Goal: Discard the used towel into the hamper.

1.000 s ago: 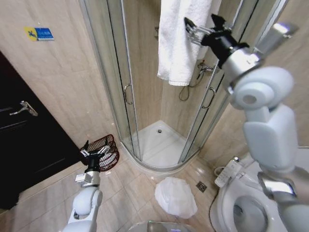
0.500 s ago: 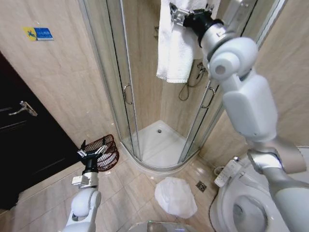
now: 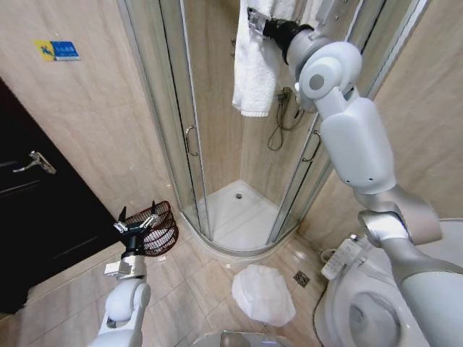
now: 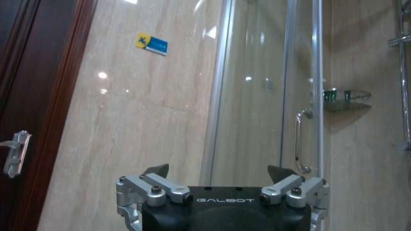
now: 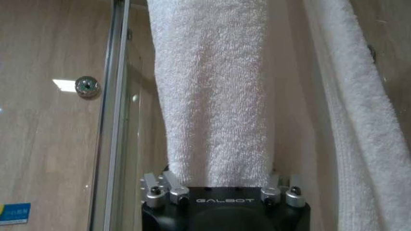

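Reaching higher than a second ago, right gripper (image 3: 255,19) straddles the hanging white terry towel (image 3: 255,72), jaws apart, not yet clamped; left gripper (image 3: 139,224), jaws apart, hovers over the red-brown woven hamper (image 3: 160,230), near left.

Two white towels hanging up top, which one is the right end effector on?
The right end effector straddles the narrow white terry towel hanging straight ahead of it; the other white towel hangs beside, untouched.
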Motion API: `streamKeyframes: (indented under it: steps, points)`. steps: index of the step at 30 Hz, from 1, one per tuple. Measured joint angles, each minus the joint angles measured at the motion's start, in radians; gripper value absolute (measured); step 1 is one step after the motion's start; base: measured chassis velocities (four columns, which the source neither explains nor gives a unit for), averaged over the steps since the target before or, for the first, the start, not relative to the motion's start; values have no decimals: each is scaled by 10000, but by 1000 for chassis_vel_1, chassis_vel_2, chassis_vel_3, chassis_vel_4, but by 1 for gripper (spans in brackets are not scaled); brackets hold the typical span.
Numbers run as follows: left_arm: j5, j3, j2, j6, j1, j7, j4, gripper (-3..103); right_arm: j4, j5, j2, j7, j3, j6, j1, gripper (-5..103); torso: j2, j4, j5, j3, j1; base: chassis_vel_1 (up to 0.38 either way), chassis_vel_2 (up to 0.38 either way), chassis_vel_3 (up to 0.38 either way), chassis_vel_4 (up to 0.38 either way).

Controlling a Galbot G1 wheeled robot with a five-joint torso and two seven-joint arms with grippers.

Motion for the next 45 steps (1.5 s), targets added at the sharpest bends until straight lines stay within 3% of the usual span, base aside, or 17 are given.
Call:
streamKeyframes:
  steps: [2,5,7,10,13,15,18,28,45]
  points:
    - [-2,-5,0,-30,5,2,15,100,-8,-17,14,-24,-1,16,-11,68,0,0,0,0,0,0,0,0,0]
    - [-53,-25,6,-103,52,7,30,100,-65,-65,93,-106,-5,115,-51,52,-1,1,-1,-1,-1,0,0,0,0]
    - [-67,-36,11,-107,54,8,29,100,-87,-82,99,-121,-20,149,-58,52,-1,1,-1,-2,-2,0,0,0,0]
    - [-144,-100,60,-109,60,23,14,100,-141,-136,95,-161,-47,225,-60,36,-2,1,-1,-2,-2,0,0,0,0]
    - [-163,-122,70,-110,63,27,11,100,-149,-136,84,-180,-47,241,-52,30,-2,1,-1,-2,-2,0,0,0,0]
    - [-176,-135,59,-140,85,32,10,100,-155,-134,58,-209,-47,281,-44,20,-3,1,0,-2,-2,0,0,0,0]
    - [-177,-139,42,-190,129,40,11,100,-139,-123,17,-235,-45,348,-55,13,-3,1,0,-2,-2,0,0,0,0]
    - [-192,-187,28,-348,223,78,19,100,365,143,-330,-254,12,431,-510,10,-3,1,0,-4,-3,0,0,0,0]
    - [-430,-401,117,-382,126,242,47,100,1966,393,-1242,-263,606,700,-3514,10,-5,-1,3,-4,-5,0,0,0,0]
